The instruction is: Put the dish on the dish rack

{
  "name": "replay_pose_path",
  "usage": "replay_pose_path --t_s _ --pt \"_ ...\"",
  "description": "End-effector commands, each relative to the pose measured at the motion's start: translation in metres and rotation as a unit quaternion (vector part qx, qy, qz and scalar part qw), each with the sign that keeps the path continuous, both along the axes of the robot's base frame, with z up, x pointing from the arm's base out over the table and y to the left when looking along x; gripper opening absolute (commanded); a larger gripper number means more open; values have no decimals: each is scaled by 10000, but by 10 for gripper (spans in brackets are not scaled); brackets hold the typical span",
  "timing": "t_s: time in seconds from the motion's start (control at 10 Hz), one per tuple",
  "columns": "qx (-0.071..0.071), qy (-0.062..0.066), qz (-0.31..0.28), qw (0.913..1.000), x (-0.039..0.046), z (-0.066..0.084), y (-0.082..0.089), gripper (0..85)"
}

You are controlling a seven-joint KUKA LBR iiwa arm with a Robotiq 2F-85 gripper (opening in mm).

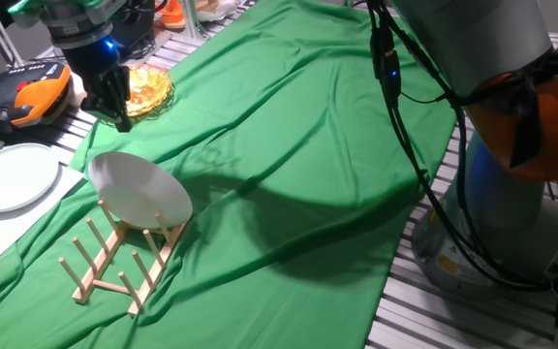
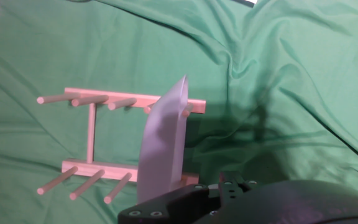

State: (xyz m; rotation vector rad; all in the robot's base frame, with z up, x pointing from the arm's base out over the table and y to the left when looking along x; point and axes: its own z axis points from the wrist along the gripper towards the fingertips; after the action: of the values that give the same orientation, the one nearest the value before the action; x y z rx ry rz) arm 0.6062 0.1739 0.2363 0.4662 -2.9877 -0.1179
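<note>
In the fixed view we see the black end effector (image 1: 114,102) hanging above the far left part of the desk, which is draped in a green cloth (image 1: 298,165). Its fingers point down and hold nothing; how far apart they stand we cannot tell. Below it and a little nearer the camera, the plain white round matte plate (image 1: 139,190) stands tilted on its edge in the small light-wood folding rack with upright pegs (image 1: 114,260), at the rack end closest to the end effector. Just beside the end effector sits an orange-yellow glass dish (image 1: 145,89). A paler flat-rimmed plate (image 1: 10,177) lies to the left, well apart from it.

In the hand view we look down past the dark end effector body at the bottom edge. The white plate (image 2: 161,146) shows edge-on, slotted between pegs at the right end of the wooden rack (image 2: 92,134), clear of the end effector.
</note>
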Motion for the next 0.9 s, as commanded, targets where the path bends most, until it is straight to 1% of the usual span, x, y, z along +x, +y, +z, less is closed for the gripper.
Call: replay_pose_path --t_s 0.0,0.4,0.7,0.8 --pt "0 5 1 10000 0 0 0 0" --pt "6 6 -14 10000 0 10 6 0" --pt "12 60 -140 9999 5 21 21 0" --pt "49 96 -198 9997 0 38 17 0"
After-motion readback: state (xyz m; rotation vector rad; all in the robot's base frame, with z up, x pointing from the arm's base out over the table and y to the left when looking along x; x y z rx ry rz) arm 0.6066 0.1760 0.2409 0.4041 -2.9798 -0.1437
